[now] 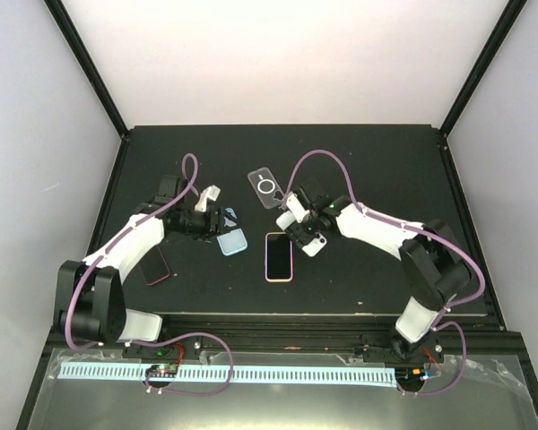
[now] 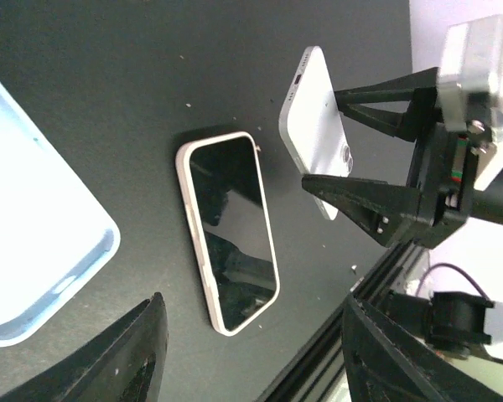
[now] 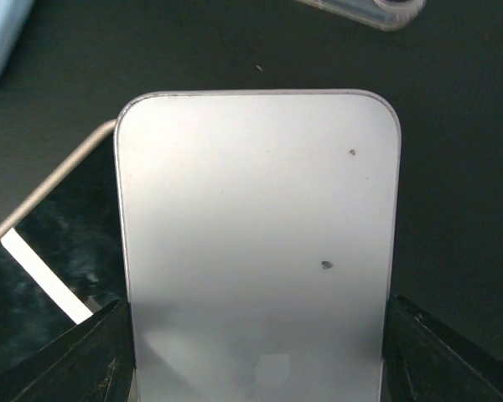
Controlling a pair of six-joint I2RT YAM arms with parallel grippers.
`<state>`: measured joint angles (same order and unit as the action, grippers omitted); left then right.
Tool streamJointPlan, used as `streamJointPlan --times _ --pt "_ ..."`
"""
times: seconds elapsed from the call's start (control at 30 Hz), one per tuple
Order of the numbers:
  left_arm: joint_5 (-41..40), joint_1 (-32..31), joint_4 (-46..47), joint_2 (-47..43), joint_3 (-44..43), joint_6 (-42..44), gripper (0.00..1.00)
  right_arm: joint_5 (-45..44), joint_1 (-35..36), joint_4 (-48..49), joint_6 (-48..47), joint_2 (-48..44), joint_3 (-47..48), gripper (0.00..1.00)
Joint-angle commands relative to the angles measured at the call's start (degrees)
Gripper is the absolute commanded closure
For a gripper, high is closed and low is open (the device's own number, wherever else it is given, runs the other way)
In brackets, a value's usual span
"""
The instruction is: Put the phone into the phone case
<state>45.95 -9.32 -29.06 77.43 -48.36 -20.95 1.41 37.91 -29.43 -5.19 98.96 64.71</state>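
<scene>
Looking at your right fingers (image 3: 67, 360), you see them clamped on the edges of the silver phone (image 3: 256, 243), raised above the worktop (image 1: 359, 161) beside a pink-cased phone (image 1: 279, 256). Your left fingers (image 2: 134, 360) stand wide beside the empty blue case (image 1: 232, 240); the clear case (image 1: 267, 188) lies empty too.

1. White phone (image 3: 256, 243) in the right gripper (image 2: 323, 138): smooth matt back, faintly specked.
2. Pink phone (image 2: 230, 226) just beside that gripper: glossy black glass, mirror-like.
3. Blue case (image 2: 33, 243) beside the left gripper (image 2: 251, 303): smooth matt plastic.
4. Table (image 2: 109, 75): matt black, dusty.
</scene>
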Motion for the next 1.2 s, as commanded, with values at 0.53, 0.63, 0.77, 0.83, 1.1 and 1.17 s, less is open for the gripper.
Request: streamJointPlan --times 0.53,0.63,0.77,0.83,1.1,1.17 --pt "21.05 -0.2 7.72 2.48 -2.46 -2.72 0.38 2.96 12.09 14.05 -5.75 -16.3 -5.25 0.34" --pt "22.21 -0.77 8.63 2.55 -2.23 -3.35 0.39 2.47 13.66 13.41 -6.08 -15.87 -4.13 0.34" --pt "22.69 -1.07 8.98 2.68 -1.82 -3.54 0.44 1.77 15.08 13.52 -6.08 -15.38 -3.32 0.34" --pt "22.65 -1.05 8.98 2.51 -1.38 -3.36 0.48 1.29 15.49 13.52 -6.19 -15.2 -3.08 0.34" --pt "22.42 -1.3 8.67 2.13 -1.0 -3.03 0.67 0.51 16.23 13.69 -6.33 -15.2 -2.99 0.35" --pt "22.42 -1.56 8.7 1.86 -0.94 -2.82 0.74 0.31 16.22 13.89 -6.33 -15.2 -2.96 0.35"
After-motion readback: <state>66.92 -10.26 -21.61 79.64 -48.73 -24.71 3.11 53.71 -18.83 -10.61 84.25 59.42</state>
